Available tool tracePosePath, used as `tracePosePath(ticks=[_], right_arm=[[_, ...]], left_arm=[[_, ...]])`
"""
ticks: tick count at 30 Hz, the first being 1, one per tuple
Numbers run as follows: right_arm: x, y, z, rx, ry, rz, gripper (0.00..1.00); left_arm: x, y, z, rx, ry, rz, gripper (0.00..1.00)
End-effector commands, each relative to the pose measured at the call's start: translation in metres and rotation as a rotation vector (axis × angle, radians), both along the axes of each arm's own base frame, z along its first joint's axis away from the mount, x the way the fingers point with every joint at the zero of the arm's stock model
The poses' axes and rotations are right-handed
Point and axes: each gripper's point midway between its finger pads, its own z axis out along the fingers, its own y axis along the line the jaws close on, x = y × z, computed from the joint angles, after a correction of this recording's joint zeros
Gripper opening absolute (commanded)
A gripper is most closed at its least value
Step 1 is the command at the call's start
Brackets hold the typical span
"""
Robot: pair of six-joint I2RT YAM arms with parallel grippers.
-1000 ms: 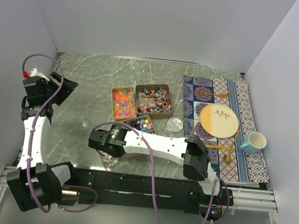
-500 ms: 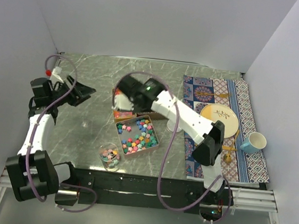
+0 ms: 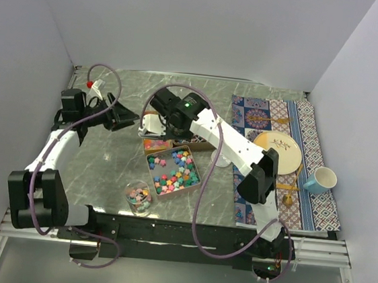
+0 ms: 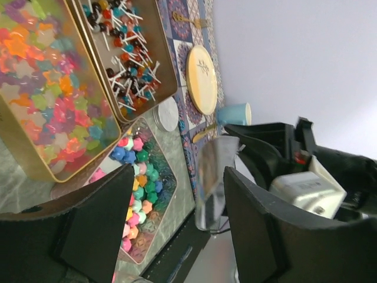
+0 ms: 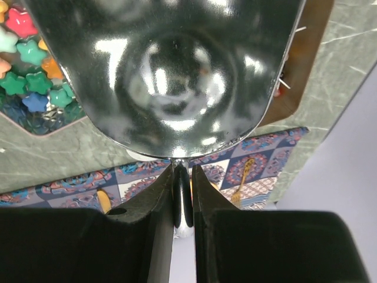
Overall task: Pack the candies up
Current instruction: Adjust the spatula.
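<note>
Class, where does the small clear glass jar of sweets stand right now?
Top view: the glass jar stands near the front of the grey table, front-left of the bronze tin of pastel star candies.

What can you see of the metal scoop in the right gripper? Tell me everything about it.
The scoop is shiny silver metal, with a deep rounded bowl that mirrors the lights and looks empty. Its thin handle is pinched between the shut fingers of the right gripper. It hangs in the air, and the star candies show below, past one edge. As far as the views show, nothing but the fingers touches it.
</note>
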Motion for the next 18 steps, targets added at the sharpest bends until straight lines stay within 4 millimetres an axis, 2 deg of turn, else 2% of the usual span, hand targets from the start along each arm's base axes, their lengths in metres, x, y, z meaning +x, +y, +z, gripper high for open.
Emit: tracePosePath(ticks=[1,5,10,13,14,16,17,18], right_arm=[[0.012,0.0,-0.001,0.046,0.002,-0.046,0.0],[0.021,0.006,-0.003,0.067,-0.004,-0.073,0.0],[0.026,0.018,0.004,0.114,-0.014,-0.095,0.0],[0.022,0.02,0.008,0.105,-0.028,-0.065,0.0],[0.02,0.02,0.016,0.124,-0.045,-0.055,0.0],[0.013,0.019,0.013,0.105,-0.045,-0.014,0.0],[0.011,0.02,0.024,0.129,-0.069,0.01,0.0],[0.008,0.017,0.02,0.119,-0.064,0.019,0.0]], left_arm=[[-0.003,-0.015,0.027,-0.007,-0.125,-0.103,0.66],[-0.015,-0.033,0.026,-0.026,-0.116,-0.181,0.63],[-0.02,-0.039,0.012,-0.001,-0.086,-0.189,0.57],[-0.017,-0.037,0.003,0.004,-0.051,-0.163,0.56],[-0.016,-0.038,0.002,-0.01,-0.029,-0.152,0.56],[-0.013,-0.038,0.001,-0.032,-0.028,-0.148,0.56],[-0.01,-0.039,0.003,-0.043,-0.032,-0.143,0.56],[-0.008,-0.039,0.001,-0.046,-0.025,-0.142,0.55]])
